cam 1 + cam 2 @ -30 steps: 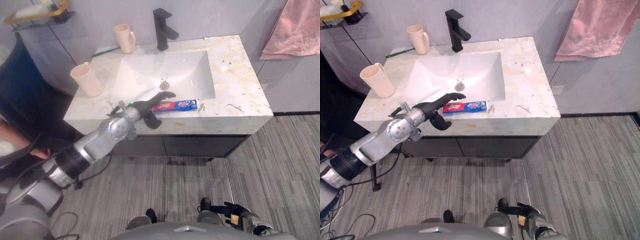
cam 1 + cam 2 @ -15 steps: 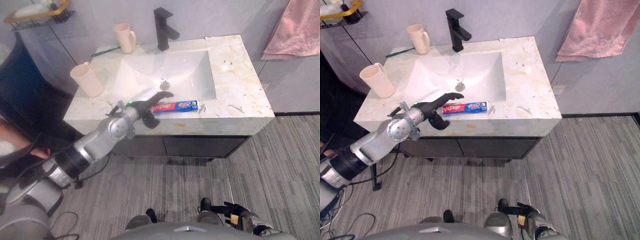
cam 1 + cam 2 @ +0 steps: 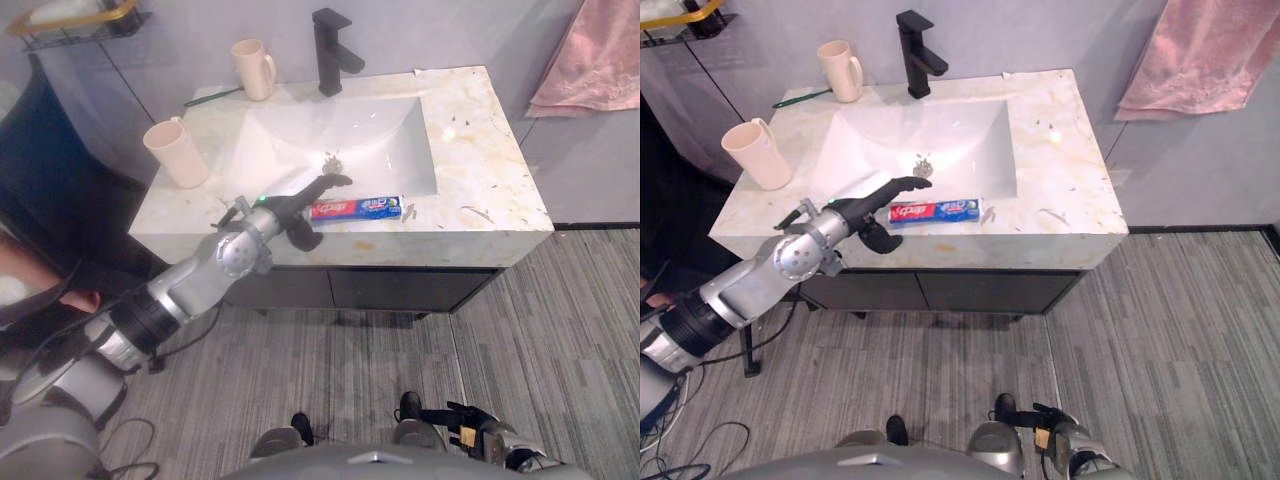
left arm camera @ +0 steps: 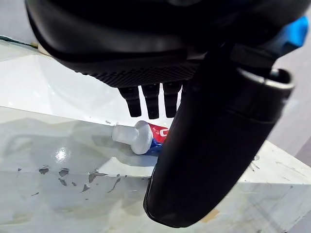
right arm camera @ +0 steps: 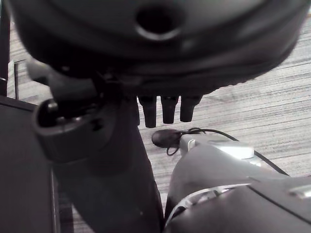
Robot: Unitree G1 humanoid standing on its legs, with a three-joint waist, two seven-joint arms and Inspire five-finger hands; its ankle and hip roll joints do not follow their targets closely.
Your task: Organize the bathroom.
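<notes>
Fingers straight over toothpaste — white cap seen at wrist

Silver-grey left arm at lower left of frame, ribbed black band midway, tiny green light near the wrist. Dark left hand, finely textured palm, blue tab beside the thumb.

Countertop is cream marble with yellowish veining, and the basin sunk into it is plain white. Behind the basin there's a matte black faucet. The toothpaste tube in front of the basin is red and blue with a white cap. 2 beige mugs left of it, green toothbrush too. Pink towel off to the right. Left hand is black.
</notes>
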